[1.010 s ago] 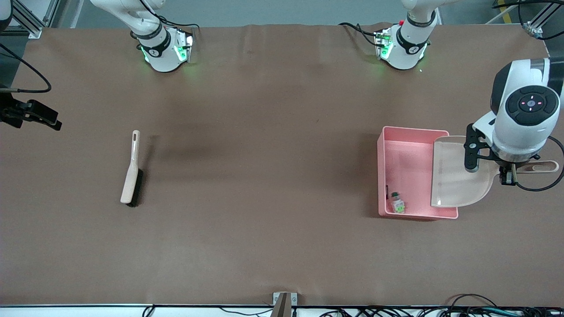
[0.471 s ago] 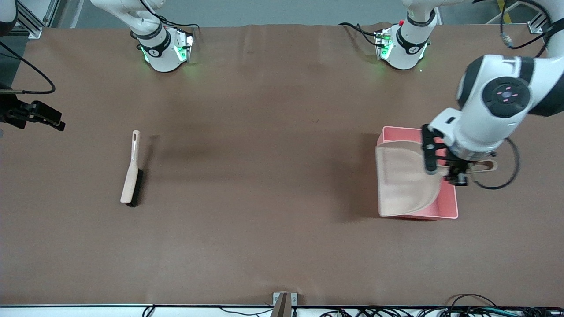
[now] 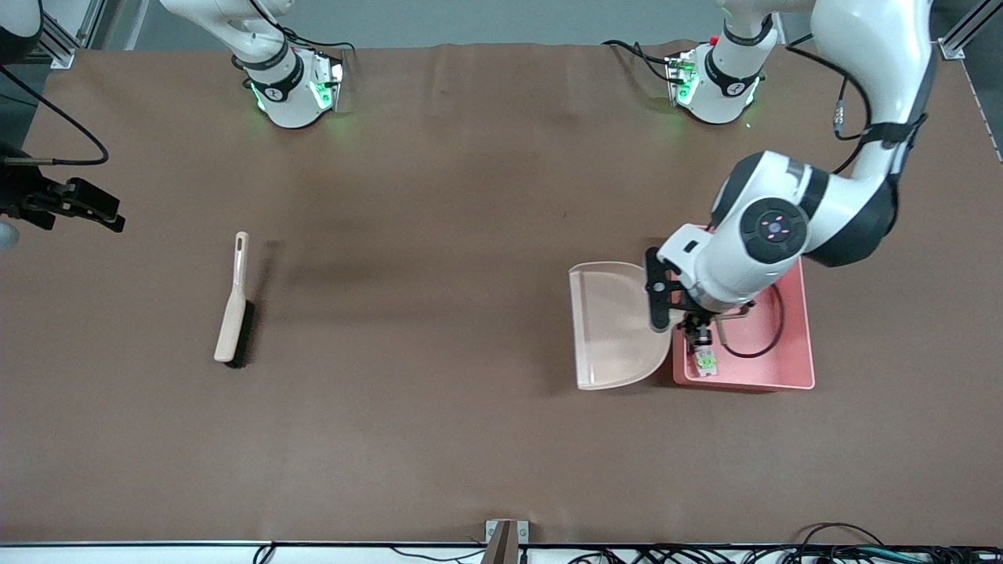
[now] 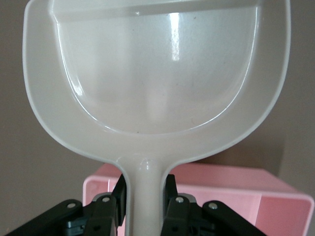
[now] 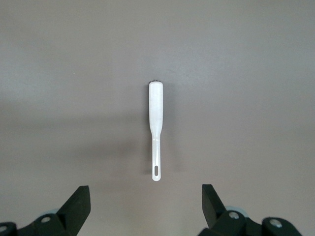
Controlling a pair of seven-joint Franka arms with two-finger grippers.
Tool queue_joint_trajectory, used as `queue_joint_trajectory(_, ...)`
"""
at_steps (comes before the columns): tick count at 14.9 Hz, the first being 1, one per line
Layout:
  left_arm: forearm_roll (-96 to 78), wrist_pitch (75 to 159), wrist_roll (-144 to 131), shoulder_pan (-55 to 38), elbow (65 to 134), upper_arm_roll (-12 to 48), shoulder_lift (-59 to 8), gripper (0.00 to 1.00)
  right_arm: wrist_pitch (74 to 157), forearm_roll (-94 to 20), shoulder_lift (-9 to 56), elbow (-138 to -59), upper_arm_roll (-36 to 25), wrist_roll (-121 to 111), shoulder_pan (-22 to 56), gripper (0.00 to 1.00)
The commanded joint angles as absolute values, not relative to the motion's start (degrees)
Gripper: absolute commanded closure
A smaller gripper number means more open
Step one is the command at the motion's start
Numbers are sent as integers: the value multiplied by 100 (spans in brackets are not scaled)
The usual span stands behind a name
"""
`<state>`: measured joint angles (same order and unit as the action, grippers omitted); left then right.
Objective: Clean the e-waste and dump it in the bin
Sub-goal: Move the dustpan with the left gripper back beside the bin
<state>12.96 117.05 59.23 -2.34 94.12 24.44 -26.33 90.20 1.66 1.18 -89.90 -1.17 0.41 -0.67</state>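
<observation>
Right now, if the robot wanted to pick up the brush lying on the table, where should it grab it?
Probably by the slim handle of the brush, coming straight down from above. The brush lies flat with the handle end pointing toward the robots' bases and the black bristles along one side. The right gripper hangs open above it; its fingers could close across the handle's narrow width.

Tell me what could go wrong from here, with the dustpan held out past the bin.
1. The left gripper grips only the dustpan handle, so the pan could twist or slip when set down.
2. The arm's cable loop hangs above the bin; dipping low might snag the bin's wall and drag it.
3. The right gripper, open above the brush, waits; a dustpan moved toward that end could crowd it.
</observation>
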Motion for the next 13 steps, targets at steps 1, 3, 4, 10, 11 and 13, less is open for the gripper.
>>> queue_joint_trajectory(1, 1248, 12039, 5748, -404, 9395, 2487, -2856, 99, 9097, 299, -44, -9167, -97, 44, -35, 0)
queue_joint_trajectory(3, 1283, 12321, 5748, -527, 9632, 2487, -2891, 99, 9088, 377, -44, -9167, -97, 53, 17, 0)
queue_joint_trajectory(4, 1370, 12435, 5748, -562, 9720, 2487, -2909, 99, 9088, 404, -44, -9167, -97, 61, 44, 0)
queue_joint_trajectory(10, 1993, 13473, 5214, -562, 10537, 2610, -2936, 99, 9079, 492, -44, -9158, -97, 97, 193, 0)
queue_joint_trajectory(11, 2247, 13482, 4968, -562, 10582, 2654, -2944, 99, 9079, 492, -44, -9158, -97, 88, 193, 0)
queue_joint_trajectory(13, 2399, 13561, 4572, -545, 10713, 2707, -2936, 99, 9079, 492, -44, -9158, -97, 88, 193, 0)
